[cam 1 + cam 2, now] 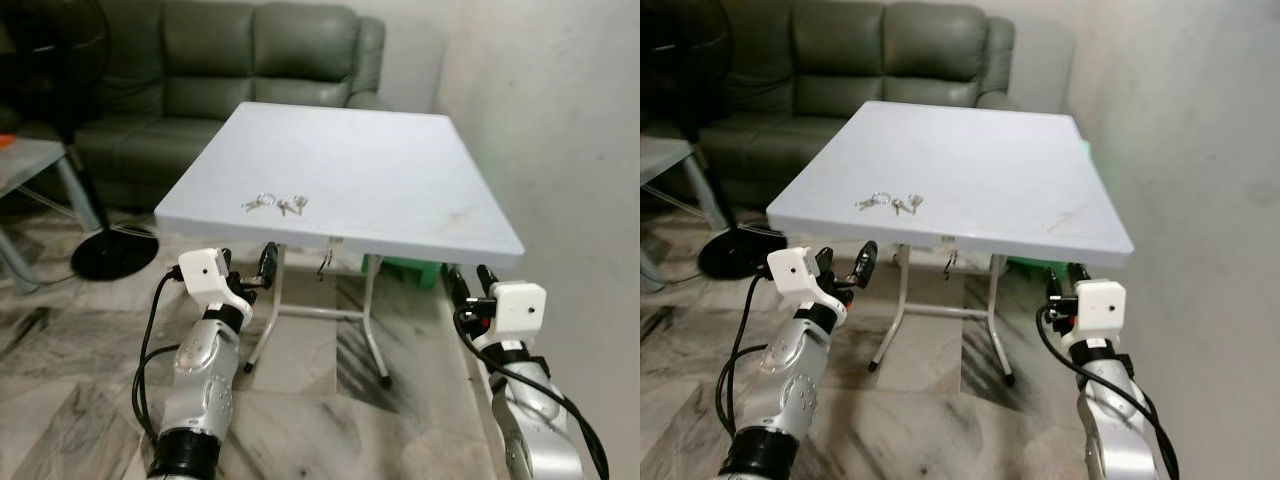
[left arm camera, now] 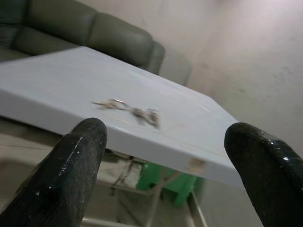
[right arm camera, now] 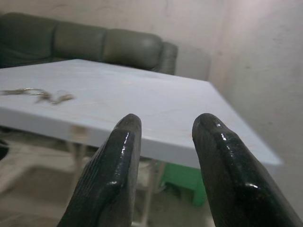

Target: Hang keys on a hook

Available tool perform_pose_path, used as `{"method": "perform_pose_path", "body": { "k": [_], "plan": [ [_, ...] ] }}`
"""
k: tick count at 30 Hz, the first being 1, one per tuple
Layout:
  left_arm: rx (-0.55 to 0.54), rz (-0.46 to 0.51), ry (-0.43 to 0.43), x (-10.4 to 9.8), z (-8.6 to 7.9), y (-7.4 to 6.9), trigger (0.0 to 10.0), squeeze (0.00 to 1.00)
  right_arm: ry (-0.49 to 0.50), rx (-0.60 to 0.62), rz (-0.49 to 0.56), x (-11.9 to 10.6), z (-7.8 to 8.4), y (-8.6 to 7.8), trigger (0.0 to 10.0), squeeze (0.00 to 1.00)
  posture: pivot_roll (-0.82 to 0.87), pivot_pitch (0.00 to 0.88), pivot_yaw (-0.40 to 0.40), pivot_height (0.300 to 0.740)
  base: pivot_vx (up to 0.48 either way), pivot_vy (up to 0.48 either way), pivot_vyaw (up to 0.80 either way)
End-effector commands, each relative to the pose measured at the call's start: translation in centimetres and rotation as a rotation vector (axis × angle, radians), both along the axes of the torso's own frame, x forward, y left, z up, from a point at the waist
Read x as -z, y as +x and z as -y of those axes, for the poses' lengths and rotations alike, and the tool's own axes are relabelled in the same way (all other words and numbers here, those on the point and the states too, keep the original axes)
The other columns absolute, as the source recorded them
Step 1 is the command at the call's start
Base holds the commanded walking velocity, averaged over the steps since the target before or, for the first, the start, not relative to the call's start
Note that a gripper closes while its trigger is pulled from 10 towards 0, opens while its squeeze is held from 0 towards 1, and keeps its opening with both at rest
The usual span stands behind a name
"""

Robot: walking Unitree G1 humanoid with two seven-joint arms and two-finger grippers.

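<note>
Stands before a white worktop (image 1: 400, 170), with a dark green sofa (image 1: 200, 60) beyond it. Holds the left gripper (image 1: 247, 262) spread wide, just before the near edge and short of the keys (image 1: 275, 203), which lie just below and ahead of it. Keeps the right gripper (image 1: 466, 279) parted too, empty, well aside. A small hook in sight under the near edge. Best: move the left gripper over the edge, descend squarely, pinch the ring.
</note>
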State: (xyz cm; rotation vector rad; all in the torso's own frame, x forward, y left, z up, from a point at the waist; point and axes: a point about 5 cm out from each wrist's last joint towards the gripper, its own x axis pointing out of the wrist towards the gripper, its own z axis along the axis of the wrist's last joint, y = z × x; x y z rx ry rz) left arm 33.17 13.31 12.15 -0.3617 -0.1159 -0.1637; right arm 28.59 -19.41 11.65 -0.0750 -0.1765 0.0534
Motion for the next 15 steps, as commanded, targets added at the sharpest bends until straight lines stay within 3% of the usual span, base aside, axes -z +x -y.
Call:
{"method": "perform_pose_path", "body": {
  "k": [1,15],
  "plan": [
    [-0.02,-0.003,0.009,-0.06,-0.73,0.09,10.0,0.0,0.004,-0.02,0.03,-0.74,-0.67,0.28,10.0,0.0,-0.03,0.0,-0.045,0.74,0.0,0.48,0.0],
    [-0.026,-0.005,0.011,-0.06,-0.79,0.12,10.0,0.0,0.006,-0.025,0.028,-0.75,-0.76,0.28,10.0,0.0,-0.03,0.0,-0.047,0.74,0.0,0.48,0.0]
  ]
}}
